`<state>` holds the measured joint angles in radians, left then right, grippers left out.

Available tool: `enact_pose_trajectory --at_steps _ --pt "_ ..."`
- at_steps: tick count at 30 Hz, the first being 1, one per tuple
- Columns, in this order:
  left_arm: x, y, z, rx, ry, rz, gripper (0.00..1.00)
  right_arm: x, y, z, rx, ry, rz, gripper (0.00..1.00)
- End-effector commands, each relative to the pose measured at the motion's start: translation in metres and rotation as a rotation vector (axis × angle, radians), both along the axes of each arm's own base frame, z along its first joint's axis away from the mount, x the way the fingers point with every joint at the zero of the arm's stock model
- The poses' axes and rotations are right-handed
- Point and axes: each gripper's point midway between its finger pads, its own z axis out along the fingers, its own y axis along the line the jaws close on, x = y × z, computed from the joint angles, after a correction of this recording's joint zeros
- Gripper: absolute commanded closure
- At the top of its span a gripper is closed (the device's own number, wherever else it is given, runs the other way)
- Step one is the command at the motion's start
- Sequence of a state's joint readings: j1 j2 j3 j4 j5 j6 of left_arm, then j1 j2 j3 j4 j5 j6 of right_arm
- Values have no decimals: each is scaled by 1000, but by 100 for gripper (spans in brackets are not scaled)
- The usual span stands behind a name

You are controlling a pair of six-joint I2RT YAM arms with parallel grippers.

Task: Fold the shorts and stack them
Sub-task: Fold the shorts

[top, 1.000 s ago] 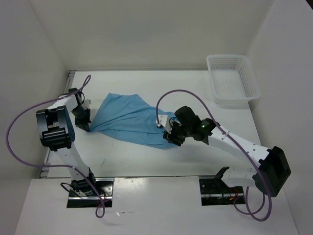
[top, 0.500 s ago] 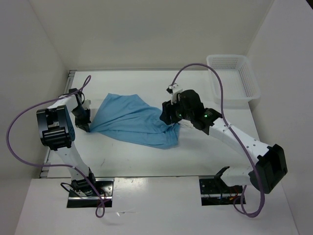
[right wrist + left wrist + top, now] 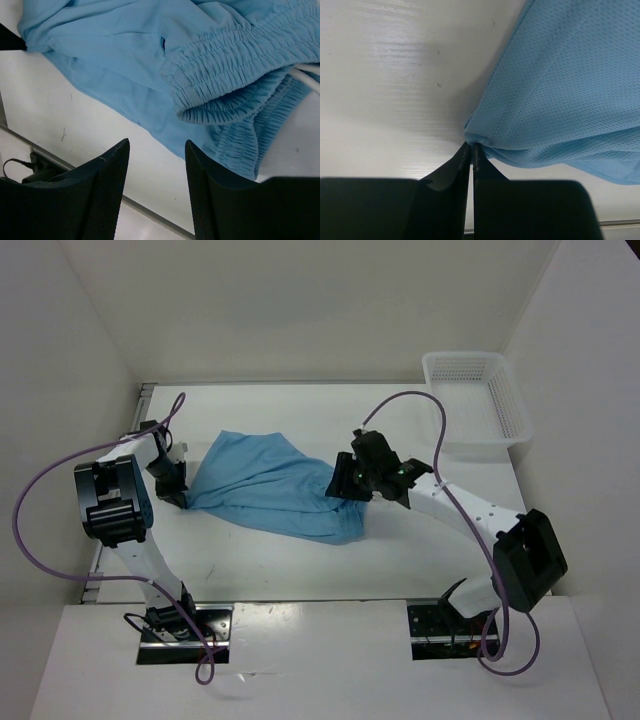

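The light blue shorts point(image 3: 270, 490) lie spread on the white table, stretched from left to right. My left gripper point(image 3: 178, 498) sits at their left corner. In the left wrist view that gripper point(image 3: 471, 145) is shut, with the corner of the shorts point(image 3: 560, 90) pinched at its tips. My right gripper point(image 3: 345, 483) hovers over the right end of the shorts. In the right wrist view it point(image 3: 157, 142) is open with nothing between its fingers, just short of the gathered waistband point(image 3: 225, 85). The white drawstring point(image 3: 305, 77) shows at the right edge.
A white mesh basket point(image 3: 475, 405) stands at the back right corner of the table. White walls close in the left, back and right. The table's near edge with a metal strip and a cable point(image 3: 20, 167) shows below the right gripper.
The right arm has swung from the near right edge of the shorts back toward the waistband end, and its wrist has turned. The left gripper and the shorts have hardly moved.
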<state>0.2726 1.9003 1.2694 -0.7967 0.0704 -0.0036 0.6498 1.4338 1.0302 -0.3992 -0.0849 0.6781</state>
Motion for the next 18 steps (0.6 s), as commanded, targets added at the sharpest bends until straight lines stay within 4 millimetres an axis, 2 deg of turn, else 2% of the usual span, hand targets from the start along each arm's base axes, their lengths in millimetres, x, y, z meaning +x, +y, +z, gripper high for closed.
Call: enact_pose_trajectory --at_steps 1,7,10,13,17,18 --pt "5 -2 13 -15 -54 -2 92 13 3 1 27 -24 -63 46" --pt "6 -4 13 -27 -57 -3 92 24 5 -20 -16 -12 -45 46" --pt "6 -4 13 -27 -57 -3 92 34 8 -16 -30 -40 -38 46" --pt "6 -4 13 -27 -57 -3 92 42 4 6 -29 -106 -65 46" --pt "5 -4 10 -29 -48 -3 92 37 -3 12 -44 -109 -65 46" --pt "5 -4 10 -29 -48 -3 92 34 -5 6 -53 -98 -64 46"
